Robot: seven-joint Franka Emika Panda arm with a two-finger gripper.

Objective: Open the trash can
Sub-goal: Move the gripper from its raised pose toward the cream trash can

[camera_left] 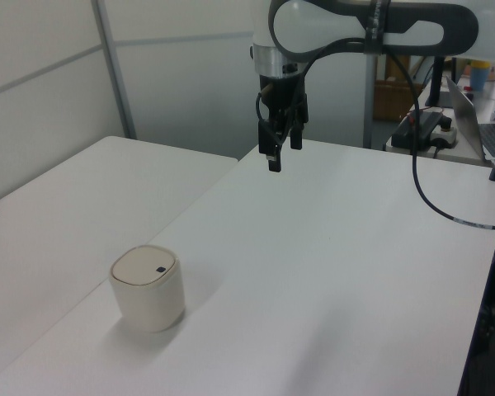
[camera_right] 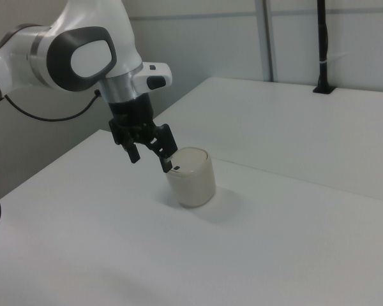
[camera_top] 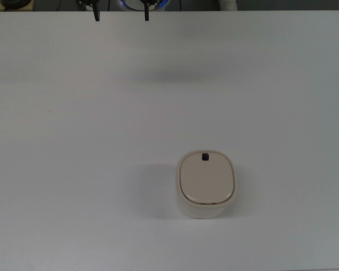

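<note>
Spread apart and grasping nothing, the gripper (camera_top: 121,15) shows in the top view only as two dark fingertips at the top edge, over the far side of a plain white table (camera_top: 73,141); a soft shadow lies on the surface below them. Well apart from it, toward the top view's lower right, the trash can (camera_top: 206,183) stands upright with its flat lid down and its small black button (camera_top: 205,157) at the end of the rim nearer the gripper. In the left view the gripper (camera_left: 280,153) hangs in the air above the table's far middle, fingers pointing down, while the trash can (camera_left: 148,289) sits near the left view's lower left, close to a seam where two tabletops meet. Pale wall panels (camera_left: 58,74) close the room behind; at the left view's far right a black cable (camera_left: 433,198) hangs from the arm, and beyond it stands what may be a laptop (camera_left: 470,103) among clutter. In the right view the gripper (camera_right: 151,158) appears just left of the trash can (camera_right: 191,176), one finger overlapping its rim, though whether they touch cannot be told from here. Nothing lies between them on the table.
</note>
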